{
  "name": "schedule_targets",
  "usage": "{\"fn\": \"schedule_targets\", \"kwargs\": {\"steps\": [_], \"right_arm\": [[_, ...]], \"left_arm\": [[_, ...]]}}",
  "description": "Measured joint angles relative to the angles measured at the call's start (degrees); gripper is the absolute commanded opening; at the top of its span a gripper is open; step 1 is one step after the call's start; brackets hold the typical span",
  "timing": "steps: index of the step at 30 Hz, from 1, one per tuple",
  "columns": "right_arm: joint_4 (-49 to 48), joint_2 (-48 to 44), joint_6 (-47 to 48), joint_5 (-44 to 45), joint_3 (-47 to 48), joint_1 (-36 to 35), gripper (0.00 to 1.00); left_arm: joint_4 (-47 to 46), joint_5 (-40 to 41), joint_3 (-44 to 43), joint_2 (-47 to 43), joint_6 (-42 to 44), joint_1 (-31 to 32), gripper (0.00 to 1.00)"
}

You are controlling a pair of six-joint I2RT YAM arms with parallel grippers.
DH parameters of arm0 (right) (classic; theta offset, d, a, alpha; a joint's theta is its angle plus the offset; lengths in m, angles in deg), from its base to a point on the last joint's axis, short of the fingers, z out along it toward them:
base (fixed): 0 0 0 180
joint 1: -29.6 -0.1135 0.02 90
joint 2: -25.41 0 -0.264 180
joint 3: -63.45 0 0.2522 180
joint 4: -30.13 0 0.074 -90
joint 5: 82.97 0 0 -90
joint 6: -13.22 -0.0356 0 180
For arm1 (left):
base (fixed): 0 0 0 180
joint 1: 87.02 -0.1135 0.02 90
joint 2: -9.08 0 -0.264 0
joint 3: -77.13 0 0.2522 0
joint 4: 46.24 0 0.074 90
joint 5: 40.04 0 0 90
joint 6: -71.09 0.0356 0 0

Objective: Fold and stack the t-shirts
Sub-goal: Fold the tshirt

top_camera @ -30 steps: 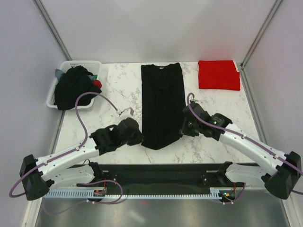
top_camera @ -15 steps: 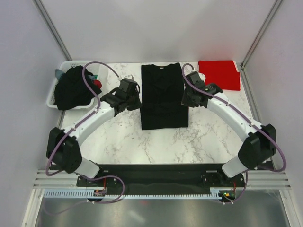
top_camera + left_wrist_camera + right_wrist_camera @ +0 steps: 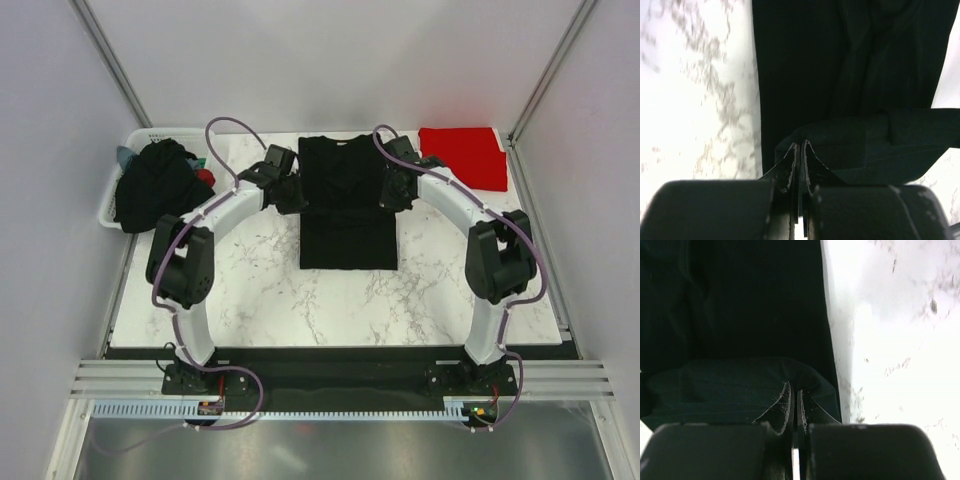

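A black t-shirt (image 3: 348, 235) lies in the middle of the marble table, its near part folded up over its middle. My left gripper (image 3: 293, 195) is at the shirt's left edge and my right gripper (image 3: 388, 190) is at its right edge. In the left wrist view my left gripper (image 3: 800, 145) is shut on a black hem fold above the shirt (image 3: 805, 75). In the right wrist view my right gripper (image 3: 794, 387) is shut on the other hem corner over the shirt (image 3: 750, 305). A folded red t-shirt (image 3: 462, 157) lies at the far right.
A white slotted basket (image 3: 170, 132) at the far left holds a heap of dark clothes (image 3: 152, 185) with a bit of red and teal. Grey walls and metal posts enclose the table (image 3: 250, 290). Both arms arch over the table's left and right sides.
Both grippers have carried the black shirt's near hem away from the arm bases toward the collar end. The shirt went from a long strip to about three-quarters of its length.
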Motion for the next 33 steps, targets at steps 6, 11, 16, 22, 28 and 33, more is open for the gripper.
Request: {"fn": "schedule_targets", "kwargs": {"steps": [6, 11, 16, 22, 28, 33], "right_arm": [[0.68, 11.39, 1.29, -3.96, 12.37, 3.91, 0.80], [3.32, 17.22, 2.95, -6.01, 23.69, 6.27, 0.81], [1.07, 2.03, 3.15, -7.37, 8.72, 5.14, 0.77], [-4.24, -12.96, 2.91, -10.75, -8.46, -0.76, 0.71], [-6.82, -5.33, 2.99, -11.82, -10.54, -6.93, 0.69], [-6.25, 3.96, 3.63, -11.32, -5.60, -8.59, 0.68]], "left_arm": [[3.74, -7.19, -17.18, 15.32, 1.73, -4.57, 0.54], [9.35, -9.35, -25.68, 20.02, 1.88, -8.96, 0.63], [8.50, -8.90, -13.62, 7.48, 1.84, -9.73, 0.61], [-0.59, -10.32, 16.68, -16.37, 0.24, -7.30, 0.58], [-12.87, -10.56, 42.84, -23.78, -2.84, -3.82, 0.57], [-25.42, -11.93, 49.59, -26.18, -4.09, -0.31, 0.55]]}}
